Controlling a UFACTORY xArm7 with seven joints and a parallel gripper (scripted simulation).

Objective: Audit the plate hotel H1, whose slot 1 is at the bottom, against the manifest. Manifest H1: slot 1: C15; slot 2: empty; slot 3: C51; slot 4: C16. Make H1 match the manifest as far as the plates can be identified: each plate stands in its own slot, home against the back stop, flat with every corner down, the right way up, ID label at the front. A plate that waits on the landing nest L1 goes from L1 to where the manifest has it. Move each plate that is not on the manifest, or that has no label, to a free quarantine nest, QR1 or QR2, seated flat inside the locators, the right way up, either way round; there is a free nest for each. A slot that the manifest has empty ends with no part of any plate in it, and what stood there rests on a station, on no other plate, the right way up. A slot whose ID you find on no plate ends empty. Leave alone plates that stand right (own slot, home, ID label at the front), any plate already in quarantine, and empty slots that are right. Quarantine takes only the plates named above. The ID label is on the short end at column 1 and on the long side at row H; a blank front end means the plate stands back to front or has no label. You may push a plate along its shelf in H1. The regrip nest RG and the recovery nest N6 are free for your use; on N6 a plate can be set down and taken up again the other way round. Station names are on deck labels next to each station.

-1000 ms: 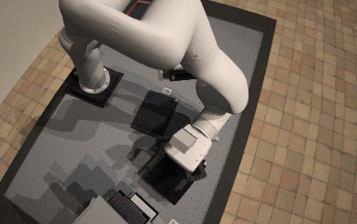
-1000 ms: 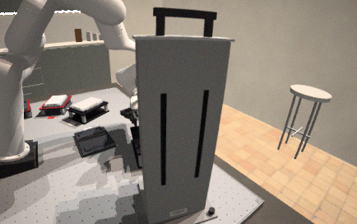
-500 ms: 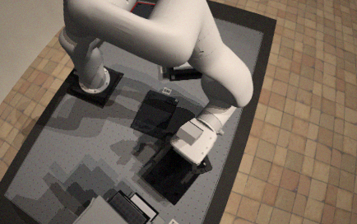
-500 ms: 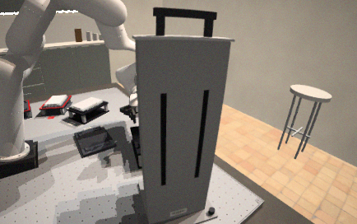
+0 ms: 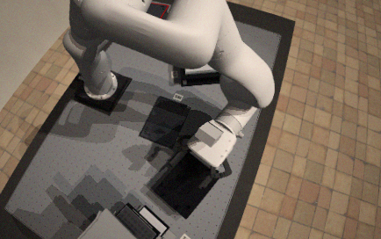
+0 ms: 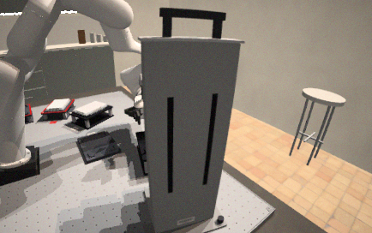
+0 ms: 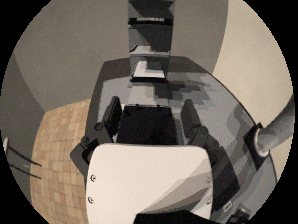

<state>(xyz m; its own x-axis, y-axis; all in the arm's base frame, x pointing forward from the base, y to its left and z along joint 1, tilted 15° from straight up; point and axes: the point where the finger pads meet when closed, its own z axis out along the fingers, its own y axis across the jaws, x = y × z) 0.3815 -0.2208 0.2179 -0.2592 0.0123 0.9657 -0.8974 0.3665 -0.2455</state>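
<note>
The plate hotel H1 (image 6: pixel 189 128) (image 5: pixel 107 225) (image 7: pixel 152 23) is a tall grey tower with a black handle at the near end of the deck. The exterior view shows only its back. In the wrist view its open front faces me; a light plate (image 7: pixel 143 68) shows in a low slot, and the labels are too small to read. My gripper (image 5: pixel 195 169) (image 7: pixel 152 104) is open and empty. It hangs low over a dark flat nest (image 5: pixel 186 193) (image 7: pixel 147 132) in front of the hotel, fingers pointing toward the hotel.
A second dark nest (image 5: pixel 164 122) (image 6: pixel 99 146) lies mid-deck. A white plate sits on a raised stand (image 6: pixel 91 109) (image 5: pixel 199 76). Another white plate rests in a red-edged nest (image 6: pixel 57 106). The arm's base (image 5: pixel 100 88) stands at the left. A stool (image 6: pixel 319 124) stands off the deck.
</note>
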